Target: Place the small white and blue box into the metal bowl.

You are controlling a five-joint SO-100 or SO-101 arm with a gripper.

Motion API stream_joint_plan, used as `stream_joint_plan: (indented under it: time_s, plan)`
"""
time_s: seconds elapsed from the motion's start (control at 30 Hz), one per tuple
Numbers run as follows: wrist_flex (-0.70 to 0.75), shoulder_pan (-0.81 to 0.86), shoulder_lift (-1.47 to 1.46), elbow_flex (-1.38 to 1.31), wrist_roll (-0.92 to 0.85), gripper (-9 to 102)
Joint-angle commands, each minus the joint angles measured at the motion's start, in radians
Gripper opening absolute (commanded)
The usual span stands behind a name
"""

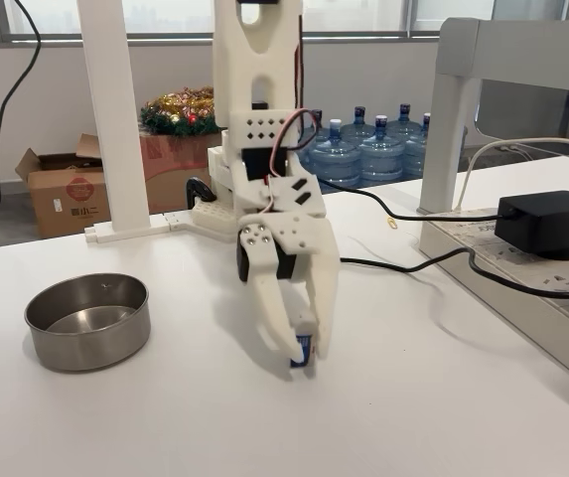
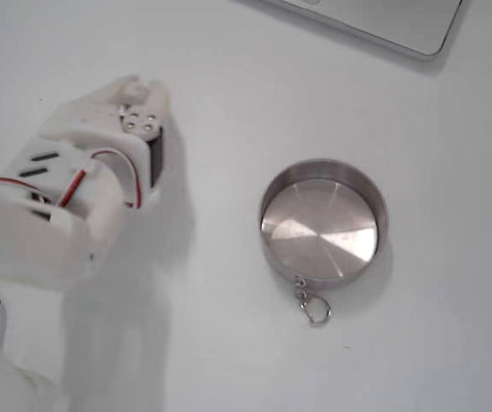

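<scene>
Gripper reaches forward, tilted slightly down toward the desk, fingers nearly together and pinched on the small white and blue box, which sits at the fingertips w/ its lower end at or just above the desk surface; contact w/ desk can't be told. Only the blue lower part and a bit of white show between the fingers; print too small to read.

Metal bowl stands upright on the desk, well apart from the gripper, to its left in a fixed view at desk level. Nothing inside it. In a fixed view from above, bowl lies right of the arm, w/ a small keyring on a short chain touching its rim at the lower edge. Bare desk between gripper and bowl, nothing standing in the way.

Right side in the desk-level view: black power adapter plugged on a long grey strip, black cable running across the desk behind the gripper. White post behind the bowl, another at right.

Beyond the desk: water bottles w/ blue caps, cardboard box w/ a red mark, unreadable, and a Xmas wreath.

From above, a flat grey edge, maybe a laptop, sits at top, far from bowl. Open desk all round the bowl.
</scene>
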Motion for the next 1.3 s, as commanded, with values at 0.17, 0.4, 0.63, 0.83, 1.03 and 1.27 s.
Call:
stream_joint_plan:
  time_s: [0.17, 0.4, 0.63, 0.83, 1.03, 1.27]
  plan:
    - [-0.003, 0.192, 0.400, 0.201, -0.005, -2]
    - [-0.014, 0.351, 0.449, 0.264, -0.005, -2]
    - [-0.012, 0.477, 0.431, 0.256, -0.005, -2]
    - [-0.014, 0.534, 0.403, 0.252, -0.005, -1]
    - [-0.015, 0.532, 0.367, 0.250, -0.006, 4]
    - [-0.015, 0.523, 0.373, 0.265, -0.006, 11]
